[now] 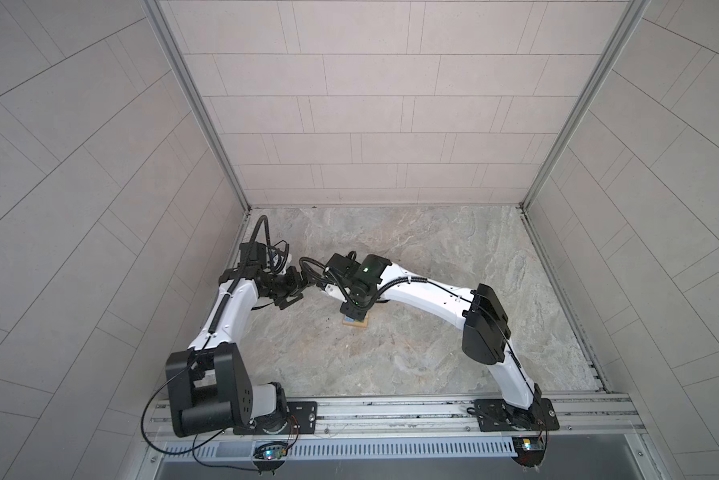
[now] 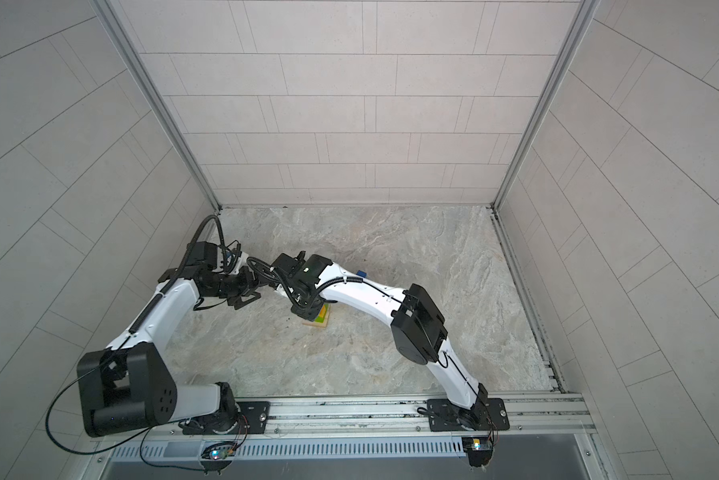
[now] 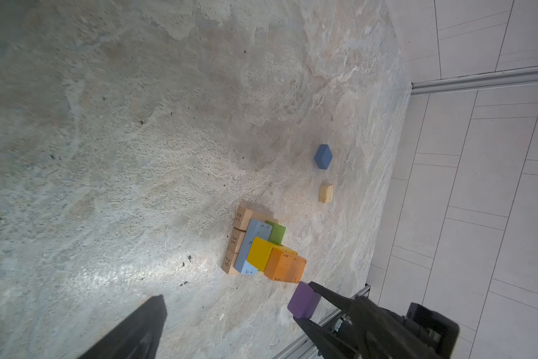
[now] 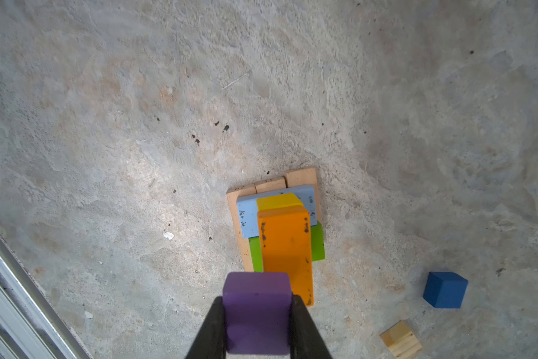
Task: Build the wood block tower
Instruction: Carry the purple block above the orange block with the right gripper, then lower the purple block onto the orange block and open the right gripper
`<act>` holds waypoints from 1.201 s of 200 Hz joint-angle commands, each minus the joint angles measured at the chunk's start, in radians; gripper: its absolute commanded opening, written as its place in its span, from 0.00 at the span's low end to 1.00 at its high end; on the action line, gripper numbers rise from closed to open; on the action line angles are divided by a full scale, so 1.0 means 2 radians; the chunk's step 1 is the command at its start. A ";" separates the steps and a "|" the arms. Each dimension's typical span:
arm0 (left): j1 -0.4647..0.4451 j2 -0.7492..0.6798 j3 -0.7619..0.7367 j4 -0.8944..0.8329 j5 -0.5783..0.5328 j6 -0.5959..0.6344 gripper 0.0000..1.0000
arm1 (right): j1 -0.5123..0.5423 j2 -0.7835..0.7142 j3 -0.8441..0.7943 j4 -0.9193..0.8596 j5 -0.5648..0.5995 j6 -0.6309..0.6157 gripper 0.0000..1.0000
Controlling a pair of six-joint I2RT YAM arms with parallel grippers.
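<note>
A: State of the right fingers?
B: Clamped on the purple cube, which hangs at the near end of the orange bar. Can't tell if it touches.
A: What's under it?
B: Four layers of tower. The base is tan bars side by side on the desk. The light-blue bar and green bar lie across them, with the yellow bar and then the orange bar on top.
A: Other arm?
B: The left fingers are spread wide and empty, off to the side of the stack.
A: What's left?
B: Seat the purple cube. The dark-blue cube and a small tan block lie loose on the desk, apart from the stack. My guess is roughly two-thirds done.
</note>
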 commanded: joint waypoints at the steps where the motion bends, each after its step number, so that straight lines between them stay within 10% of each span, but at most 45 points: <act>1: 0.006 0.004 -0.005 0.001 0.002 -0.001 1.00 | -0.002 0.010 0.013 -0.009 0.008 -0.013 0.22; 240: 0.011 0.007 -0.007 0.002 0.006 -0.002 1.00 | -0.015 0.028 0.032 -0.013 0.009 -0.022 0.22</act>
